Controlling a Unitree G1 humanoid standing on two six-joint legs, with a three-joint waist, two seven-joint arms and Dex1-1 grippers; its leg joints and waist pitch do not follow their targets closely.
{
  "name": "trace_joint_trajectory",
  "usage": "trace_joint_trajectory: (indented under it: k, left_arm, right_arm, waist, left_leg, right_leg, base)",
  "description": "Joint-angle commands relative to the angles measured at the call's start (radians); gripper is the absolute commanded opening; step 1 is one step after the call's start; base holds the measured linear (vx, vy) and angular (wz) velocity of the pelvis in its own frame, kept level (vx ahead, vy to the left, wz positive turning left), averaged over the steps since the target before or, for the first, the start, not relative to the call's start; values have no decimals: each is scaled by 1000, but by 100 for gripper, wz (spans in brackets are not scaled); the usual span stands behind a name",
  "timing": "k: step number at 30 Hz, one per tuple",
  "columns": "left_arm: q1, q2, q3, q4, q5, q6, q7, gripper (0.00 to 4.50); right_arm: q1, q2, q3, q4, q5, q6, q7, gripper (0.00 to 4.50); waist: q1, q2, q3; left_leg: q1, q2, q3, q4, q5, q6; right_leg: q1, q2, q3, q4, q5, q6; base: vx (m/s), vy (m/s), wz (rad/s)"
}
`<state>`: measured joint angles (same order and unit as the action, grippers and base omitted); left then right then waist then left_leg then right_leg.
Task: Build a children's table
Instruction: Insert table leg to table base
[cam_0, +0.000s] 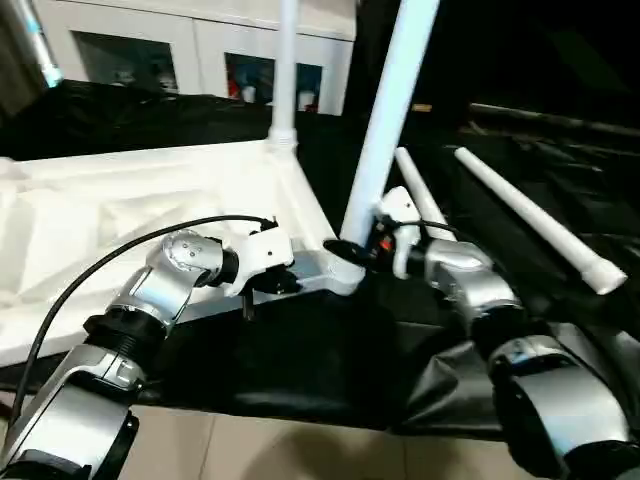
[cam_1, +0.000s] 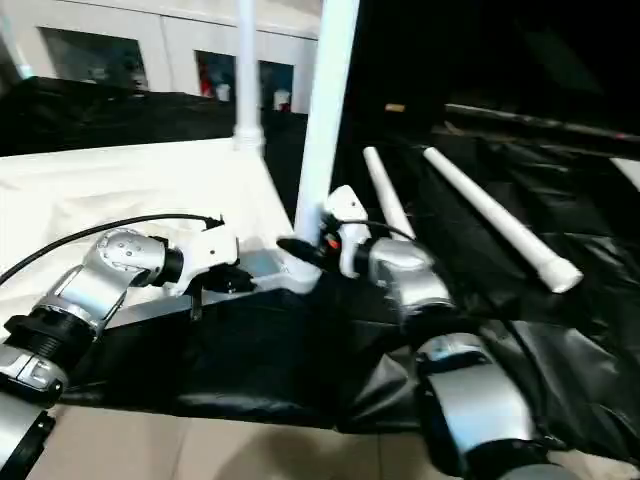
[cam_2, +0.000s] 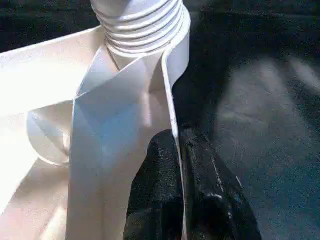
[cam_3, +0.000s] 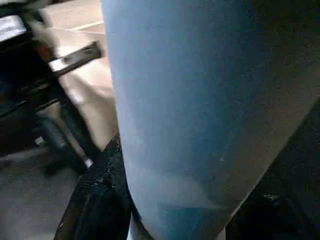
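Note:
The white tabletop (cam_0: 120, 200) lies upside down on the black-draped work table. One white leg (cam_0: 287, 70) stands upright in its far corner socket. A second leg (cam_0: 390, 110) rises, slightly tilted, from the near right corner socket (cam_0: 345, 272). My right gripper (cam_0: 352, 256) is shut around this leg just above the socket; in the right wrist view the tube (cam_3: 190, 110) sits between my black fingers (cam_3: 100, 200). My left gripper (cam_0: 262, 288) is shut on the tabletop's thin rim (cam_2: 170, 90) beside that corner. Two loose legs (cam_0: 530, 215) (cam_0: 420, 195) lie on the cloth to the right.
White cabinets with glass doors (cam_0: 130, 50) stand behind the work table. The black cloth (cam_0: 300, 370) hangs over the table's front edge above a pale floor (cam_0: 250, 445). A black cable (cam_0: 100, 268) arcs over my left forearm.

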<state>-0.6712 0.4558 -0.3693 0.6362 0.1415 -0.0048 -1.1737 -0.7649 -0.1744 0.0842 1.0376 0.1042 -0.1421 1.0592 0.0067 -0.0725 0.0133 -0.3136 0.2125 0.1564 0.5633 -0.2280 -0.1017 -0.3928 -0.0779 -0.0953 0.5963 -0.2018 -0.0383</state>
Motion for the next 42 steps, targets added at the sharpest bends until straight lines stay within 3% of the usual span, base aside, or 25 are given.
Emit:
trace_joint_trajectory:
  k: [1, 7, 16, 19, 20, 23, 25, 26, 27, 28, 29, 31, 32, 34, 35, 37, 38, 39, 40, 42]
  left_arm:
    - [24, 7, -66, -41, -9, -30, -125, 0]
    - [44, 49, -72, -89, -47, -31, -237, 0]
    - [22, 28, -53, -31, -24, -74, -171, 0]
    - [6, -1, -37, 2, -1, -42, -81, 0]
    - [-16, -34, -19, 47, 11, 1, 4, 0]
    - [-47, -82, 5, 109, 24, 56, 120, 0]
    - [-63, -114, 14, 136, 29, 87, 180, 0]
    - [-80, -156, 26, 160, 29, 139, 244, 0]
    - [-98, -199, 36, 182, 29, 195, 309, 0]
    - [-100, -205, 38, 184, 30, 201, 318, 0]
    - [-113, -240, 43, 200, 40, 228, 377, 0]
    - [-121, -266, 47, 211, 47, 245, 417, 0]
    - [-126, -300, 51, 206, 55, 276, 467, 0]
    - [-125, -307, 50, 201, 58, 284, 475, 0]
    - [-112, -339, 43, 158, 60, 326, 486, 0]
    - [-105, -341, 34, 144, 66, 334, 481, 0]
    - [-98, -339, 29, 135, 69, 336, 477, 0]
    - [-92, -336, 27, 129, 68, 337, 471, 0]
    - [-88, -332, 25, 128, 68, 340, 470, 0]
    - [-87, -329, 25, 133, 67, 341, 475, 0]
  right_arm:
    - [99, -24, 101, 80, -87, 59, 86, 189]
    - [136, -44, 123, 33, -76, 74, 199, 189]
    - [137, -1, 120, 74, -104, 32, 149, 189]
    - [122, 26, 98, 135, -117, 19, -26, 189]
    - [116, 21, 68, 152, -117, 19, -174, 189]
    - [98, 33, 21, 172, -97, 67, -357, 189]
    - [85, 53, -8, 184, -80, 92, -468, 189]
    - [69, 85, -45, 201, -54, 115, -602, 189]
    - [54, 119, -83, 220, -25, 135, -738, 189]
    - [52, 124, -88, 222, -21, 137, -754, 189]
    - [40, 159, -118, 238, 13, 146, -829, 189]
    - [31, 188, -145, 249, 43, 152, -879, 189]
    - [22, 226, -180, 262, 83, 166, -935, 189]
    - [20, 234, -185, 264, 86, 168, -946, 189]
    - [9, 266, -204, 268, 86, 184, -990, 189]
    - [5, 271, -201, 267, 77, 187, -994, 189]
    - [3, 274, -196, 266, 68, 189, -993, 189]
    - [1, 273, -190, 266, 62, 190, -989, 189]
    - [-1, 274, -188, 266, 55, 195, -991, 189]
    - [-4, 276, -188, 268, 48, 198, -996, 189]
  waist:
    - [1, 18, -26]
    - [8, 26, -24]
    - [16, 25, -24]
    - [11, 24, -9]
    - [7, 22, -2]
    - [4, 19, 0]
    - [2, 21, -1]
    - [-5, 25, 4]
    - [-5, 26, 0]
    - [-9, 29, -1]
    - [-17, 33, -2]
    - [-18, 34, -4]
    - [-14, 35, -2]
    - [-17, 33, 3]
    - [-22, 35, 4]
    - [-24, 39, 6]
    - [-26, 28, 6]
    - [-26, 37, 5]
    - [-30, 30, 5]
    - [-31, 31, 9]
  left_leg:
    - [-18, 32, 10, -63, -104, 91]
    - [-12, 41, 19, -67, -131, 49]
    - [-11, 35, 23, -68, -156, 23]
    - [-7, 32, 18, -76, -269, 3]
    - [13, 28, 11, -74, -363, -19]
    - [12, 23, -1, -74, -389, -17]
    - [11, 20, -6, -76, -411, -18]
    - [16, 19, -5, -76, -428, -27]
    - [24, 18, -8, -74, -443, -29]
    - [27, 17, -8, -74, -449, -27]
    - [11, 20, -15, -83, -463, -18]
    - [8, 19, -16, -85, -468, -7]
    - [16, 17, -17, -83, -482, -1]
    - [21, 14, -16, -81, -508, 5]
    - [29, 12, -20, -79, -546, 9]
    - [22, 14, -25, -87, -568, 11]
    - [20, 15, -26, -88, -571, 13]
    - [19, 16, -29, -91, -580, 12]
    - [18, 18, -29, -94, -583, 13]
    - [23, 15, -28, -92, -590, 13]
  right_leg:
    - [51, -74, 64, -50, -53, -276]
    - [47, -66, 59, -49, -66, -265]
    - [45, -68, 62, -54, -117, -246]
    - [35, -70, 63, -76, -309, -203]
    - [17, -70, 61, -98, -526, -132]
    - [11, -72, 52, -120, -685, -49]
    - [11, -71, 43, -128, -710, -24]
    - [4, -68, 38, -136, -714, -19]
    - [4, -68, 29, -139, -714, -16]
    - [4, -68, 27, -143, -698, -18]
    - [18, -67, 21, -138, -641, -20]
    - [18, -68, 23, -141, -606, -27]
    - [9, -68, 23, -146, -602, -34]
    - [1, -64, 19, -152, -617, -30]
    - [1, -66, 5, -163, -641, -9]
    - [8, -65, -1, -168, -635, 6]
    - [9, -67, -4, -169, -634, 9]
    - [16, -70, -9, -167, -615, 7]
    - [19, -73, -15, -169, -600, 8]
    - [11, -76, -16, -173, -621, 11]
  base:
    - [0, 0, 0]
    - [0, 0, 0]
    - [0, 0, 0]
    - [0, 0, 0]
    - [-65, -16, 3]
    - [-79, -6, -1]
    - [-83, 12, -6]
    - [-75, 28, -5]
    - [-75, 28, -5]
    - [-61, 41, -7]
    - [-43, 54, -12]
    - [-37, 53, -10]
    - [0, 0, 0]
    - [0, 0, 0]
    - [0, 0, 0]
    - [0, 0, 0]
    - [0, 0, 0]
    - [0, 0, 0]
    - [0, 0, 0]
    - [0, 0, 0]
